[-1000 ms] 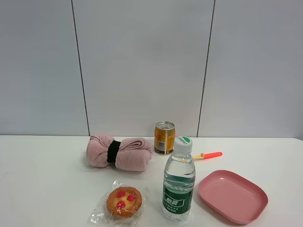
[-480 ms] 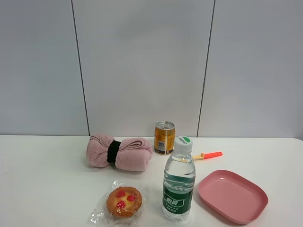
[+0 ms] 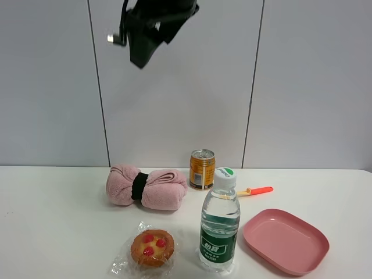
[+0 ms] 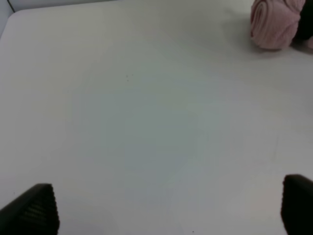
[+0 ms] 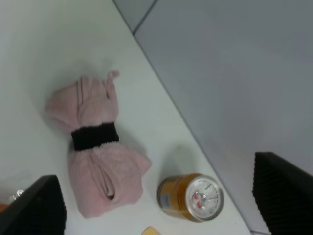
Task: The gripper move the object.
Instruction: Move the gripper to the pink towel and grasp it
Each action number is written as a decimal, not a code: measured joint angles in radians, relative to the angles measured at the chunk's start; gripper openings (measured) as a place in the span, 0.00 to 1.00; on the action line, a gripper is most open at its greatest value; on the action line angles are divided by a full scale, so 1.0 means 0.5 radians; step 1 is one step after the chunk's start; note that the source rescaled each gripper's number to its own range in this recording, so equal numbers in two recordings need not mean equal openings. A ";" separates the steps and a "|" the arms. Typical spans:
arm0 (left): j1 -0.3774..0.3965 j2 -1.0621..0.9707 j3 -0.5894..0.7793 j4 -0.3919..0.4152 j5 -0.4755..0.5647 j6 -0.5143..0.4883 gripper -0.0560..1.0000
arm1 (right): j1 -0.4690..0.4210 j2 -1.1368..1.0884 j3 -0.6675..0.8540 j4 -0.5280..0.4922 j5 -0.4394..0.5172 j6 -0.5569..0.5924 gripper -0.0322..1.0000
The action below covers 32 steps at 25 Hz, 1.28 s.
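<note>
A pink rolled towel (image 3: 146,189) with a black band lies on the white table, and a gold can (image 3: 201,170) stands just right of it. My right gripper (image 3: 139,55) hangs high above them near the top of the exterior view, open and empty. Its wrist view looks down on the towel (image 5: 98,156) and the can (image 5: 193,196) between the spread fingers of the right gripper (image 5: 159,200). My left gripper (image 4: 165,208) is open and empty over bare table, with one end of the towel (image 4: 274,22) far off. It does not show in the exterior view.
A water bottle (image 3: 220,224) stands at the front, with a wrapped fruit tart (image 3: 152,248) to its left and a pink plate (image 3: 285,241) to its right. An orange-handled tool (image 3: 256,191) lies behind the plate. A grey wall is at the back.
My right arm and gripper have come into the exterior view at the top, where no arm showed before. The things on the table have not moved.
</note>
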 joint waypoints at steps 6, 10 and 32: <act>0.000 0.000 0.000 0.000 0.000 0.000 1.00 | -0.042 0.166 0.000 0.070 -0.105 0.014 0.85; 0.000 0.000 0.000 0.000 0.000 0.000 1.00 | -0.096 0.285 -0.006 0.093 -0.138 0.028 0.85; 0.000 0.000 0.000 0.000 0.000 0.000 1.00 | -0.112 0.835 -0.006 -0.027 -0.296 0.040 0.85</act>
